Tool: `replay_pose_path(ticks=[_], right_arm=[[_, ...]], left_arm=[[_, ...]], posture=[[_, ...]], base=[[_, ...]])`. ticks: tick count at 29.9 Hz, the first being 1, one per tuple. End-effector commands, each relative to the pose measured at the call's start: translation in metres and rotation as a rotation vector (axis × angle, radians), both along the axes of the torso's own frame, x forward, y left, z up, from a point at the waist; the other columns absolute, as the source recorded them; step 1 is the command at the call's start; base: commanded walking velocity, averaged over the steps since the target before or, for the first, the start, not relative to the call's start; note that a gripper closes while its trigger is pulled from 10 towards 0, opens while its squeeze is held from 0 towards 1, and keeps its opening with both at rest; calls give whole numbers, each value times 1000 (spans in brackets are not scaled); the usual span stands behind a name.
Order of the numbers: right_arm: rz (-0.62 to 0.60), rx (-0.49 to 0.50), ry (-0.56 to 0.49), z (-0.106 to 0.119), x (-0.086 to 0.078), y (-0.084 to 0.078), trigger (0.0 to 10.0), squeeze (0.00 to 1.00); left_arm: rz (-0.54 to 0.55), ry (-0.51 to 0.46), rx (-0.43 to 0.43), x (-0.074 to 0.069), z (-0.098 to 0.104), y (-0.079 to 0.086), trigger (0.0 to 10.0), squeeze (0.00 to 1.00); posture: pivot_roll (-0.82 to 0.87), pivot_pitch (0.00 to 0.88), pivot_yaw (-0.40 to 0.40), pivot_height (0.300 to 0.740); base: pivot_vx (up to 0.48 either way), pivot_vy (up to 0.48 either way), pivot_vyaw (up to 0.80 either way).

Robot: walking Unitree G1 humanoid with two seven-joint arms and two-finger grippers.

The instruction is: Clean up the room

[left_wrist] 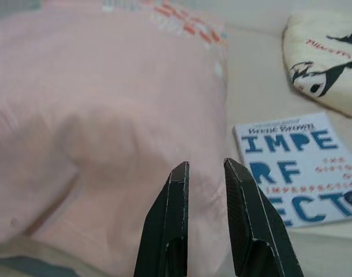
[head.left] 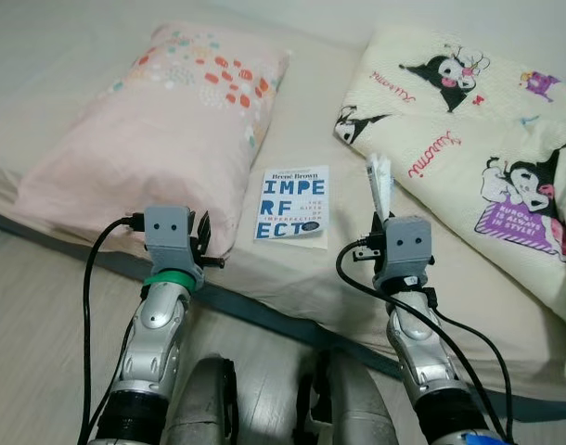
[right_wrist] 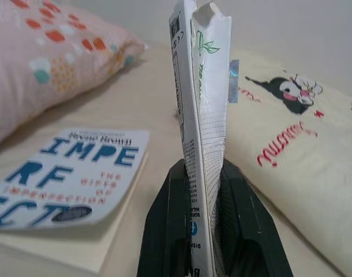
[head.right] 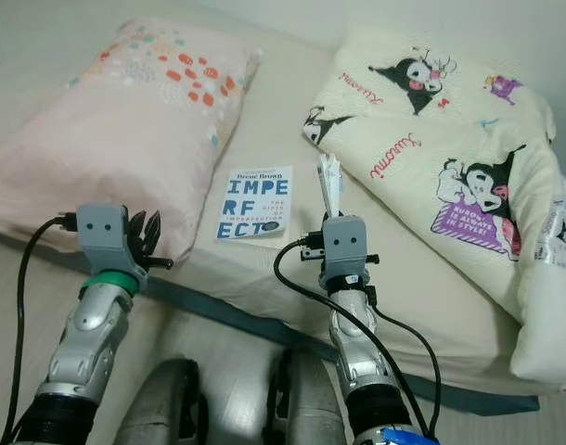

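- Pink pillow (head.left: 158, 120): laid at the bed's (head.left: 311, 278) left.
- Left tool (left_wrist: 202, 173): held narrow and empty over the pillow's edge.
- Book (head.left: 293, 204): flat between the bedding, likely awaiting tidying.
- Right tool (right_wrist: 203, 173): clamped on an empty wrapper (right_wrist: 202, 86), upright, probably for disposal.
- Character-print duvet (head.left: 478, 139): bunched rightward.

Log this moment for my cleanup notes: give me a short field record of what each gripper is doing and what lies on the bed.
right gripper: fingers shut on a flattened white packet, held upright above the bed
left gripper: fingers slightly apart, holding nothing, in front of the pink pillow
book: lies flat on the bed, cover up, between pink pillow and blanket
blanket: cream, cartoon print, rumpled on the robot's right
bed: bears pillow, book and blanket
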State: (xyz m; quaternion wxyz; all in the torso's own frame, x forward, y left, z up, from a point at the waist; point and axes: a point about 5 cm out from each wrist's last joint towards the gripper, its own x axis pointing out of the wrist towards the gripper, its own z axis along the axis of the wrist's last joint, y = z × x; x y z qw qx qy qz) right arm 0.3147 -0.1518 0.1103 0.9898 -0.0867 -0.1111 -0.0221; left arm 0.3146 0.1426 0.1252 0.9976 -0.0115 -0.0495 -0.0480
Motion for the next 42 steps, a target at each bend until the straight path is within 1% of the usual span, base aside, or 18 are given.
replay_pose_path(ticks=[1,4,7,10,17,21,25,27,30,35,39,42], right_arm=[[-19,7,16,-3,-2,-4,10000,0],[-31,16,22,-3,-2,-7,10000,0],[-54,34,39,-6,-3,-12,10000,0],[-54,34,39,-6,-3,-12,10000,0],[-64,29,44,-6,-1,-13,10000,0],[-66,40,44,-7,-1,-12,10000,0],[-76,19,63,-9,0,-11,10000,0],[-93,46,98,-15,-1,-10,10000,0],[-99,56,104,-17,-1,-11,10000,0],[-90,49,106,-16,-1,-9,10000,0],[-84,42,108,-17,0,-7,10000,0],[-90,50,104,-16,0,-7,10000,0]], left_arm=[[-5,24,-16,1,-7,-2,10000,0],[-5,20,-17,3,-6,-3,10000,0],[3,19,-21,7,-5,-3,10000,0],[3,19,-21,7,-5,-3,10000,0],[21,49,-19,6,-11,2,10000,0],[26,55,-14,6,-13,3,10000,0],[23,77,-9,6,-16,5,10000,0],[-10,59,-2,6,-16,2,10000,0],[-19,56,-7,6,-16,1,10000,0],[-20,55,-3,5,-15,0,10000,0],[-6,85,16,5,-21,2,10000,0],[-17,133,24,5,-26,1,10000,0]], posture=[[38,110,-11,696],[34,111,-10,701],[34,107,-12,716],[34,107,-12,716],[45,116,6,740],[47,120,8,740],[48,124,19,740],[50,123,18,740],[50,123,18,740],[57,123,14,740],[56,122,18,740],[57,122,16,740]], base=[[0,0,0],[0,0,0],[0,0,0],[0,0,0],[0,0,0],[0,0,0],[0,0,0],[0,0,0],[0,0,0],[0,0,800],[0,0,800],[0,0,800]])
